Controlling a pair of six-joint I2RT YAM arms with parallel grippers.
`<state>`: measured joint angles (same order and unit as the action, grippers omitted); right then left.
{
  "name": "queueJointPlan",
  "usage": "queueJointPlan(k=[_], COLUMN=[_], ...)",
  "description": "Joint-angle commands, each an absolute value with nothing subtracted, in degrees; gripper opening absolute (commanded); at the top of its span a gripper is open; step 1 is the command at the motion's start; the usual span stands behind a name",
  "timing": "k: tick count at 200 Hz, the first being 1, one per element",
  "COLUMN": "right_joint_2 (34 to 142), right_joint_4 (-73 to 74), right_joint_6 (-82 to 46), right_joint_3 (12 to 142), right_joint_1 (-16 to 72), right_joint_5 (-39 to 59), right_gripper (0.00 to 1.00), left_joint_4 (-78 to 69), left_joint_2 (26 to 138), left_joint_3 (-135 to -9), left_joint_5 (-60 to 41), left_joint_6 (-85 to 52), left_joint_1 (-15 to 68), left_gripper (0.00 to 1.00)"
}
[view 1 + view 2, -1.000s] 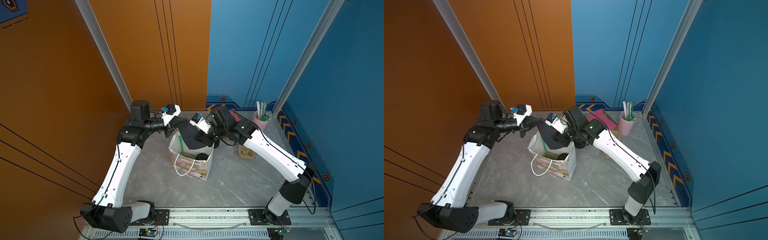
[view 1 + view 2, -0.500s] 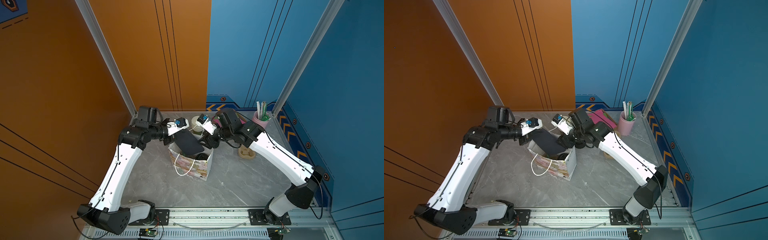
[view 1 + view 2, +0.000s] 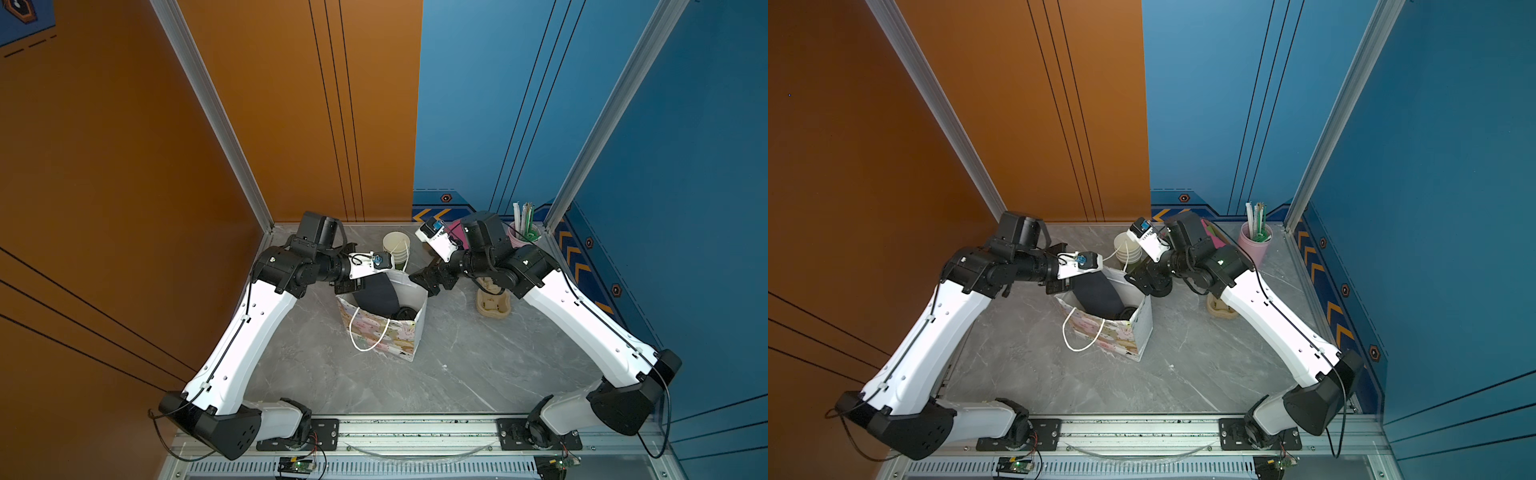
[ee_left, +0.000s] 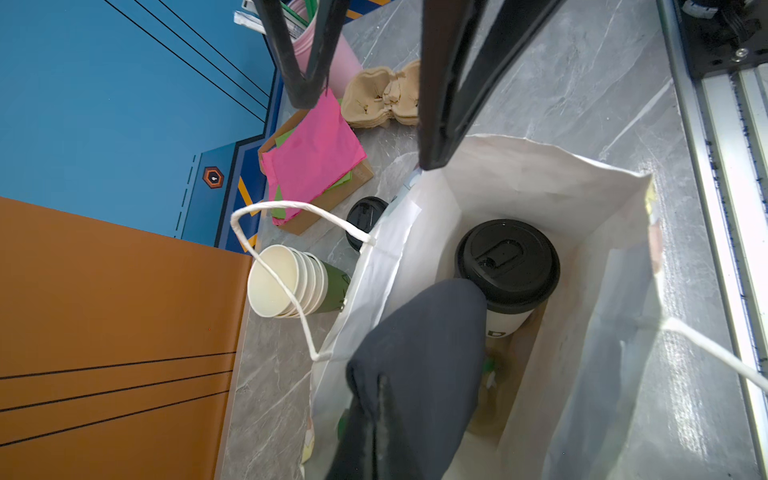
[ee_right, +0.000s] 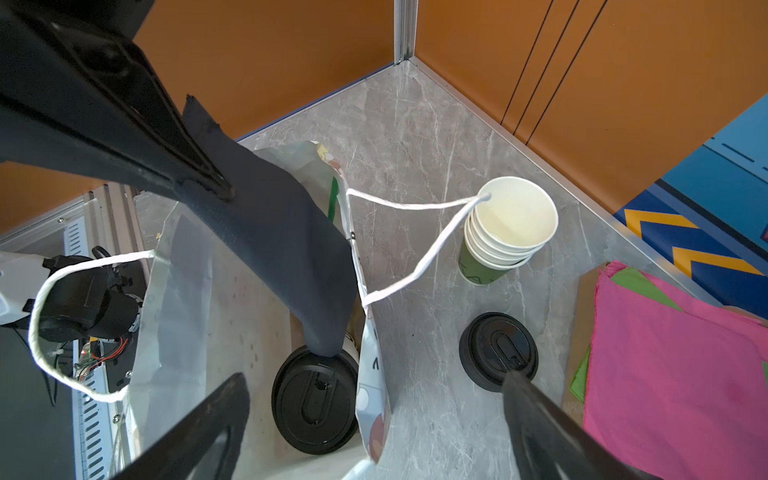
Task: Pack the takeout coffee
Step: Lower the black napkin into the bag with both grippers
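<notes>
The takeout coffee [image 4: 507, 266], a white cup with a black sip lid, stands upright inside the white paper bag [image 4: 582, 199]. The right wrist view also shows the coffee [image 5: 316, 399], and its lid [image 3: 405, 311] is visible in both top views. My left gripper [image 3: 348, 286] is shut on a dark grey cloth [image 5: 282, 232] that hangs into the bag. The lower end of the cloth reaches the lid. My right gripper [image 5: 374, 376] is open and holds nothing. It hovers over the bag's far right rim [image 3: 417, 291].
A stack of lidless paper cups [image 3: 397, 247] stands just behind the bag, and one bag handle [image 5: 415, 205] is draped onto it. Loose black lids [image 5: 498, 349], pink napkins [image 5: 673, 374], cardboard carriers [image 3: 492, 305] and a pink straw cup [image 3: 523, 235] lie at the back right.
The right gripper has opened, let go of the dark cloth and drawn back to the right. The left gripper has come down with the cloth, which now hangs into the bag.
</notes>
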<state>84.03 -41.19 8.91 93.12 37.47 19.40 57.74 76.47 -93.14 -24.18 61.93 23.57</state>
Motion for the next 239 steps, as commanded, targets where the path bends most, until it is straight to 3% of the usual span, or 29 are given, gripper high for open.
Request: queueJointPlan(k=[1, 105, 239], right_joint_2=[82.0, 80.9, 82.2], right_joint_4=[-40.3, -39.9, -40.0], right_joint_6=[8.0, 7.1, 6.8], right_joint_3=[91.8, 89.8, 89.0], right_joint_1=[36.9, 35.3, 35.6], right_joint_5=[19.6, 20.5, 22.0], right_gripper=[0.97, 0.98, 0.99], left_joint_4=[62.6, 63.1, 69.5], left_joint_2=[77.1, 78.5, 77.5], left_joint_3=[-94.4, -94.9, -101.3], left_joint_5=[-24.7, -25.1, -14.7], left_joint_6=[65.8, 65.8, 68.5], left_joint_1=[24.8, 26.4, 26.9], left_gripper=[0.00, 0.00, 0.00])
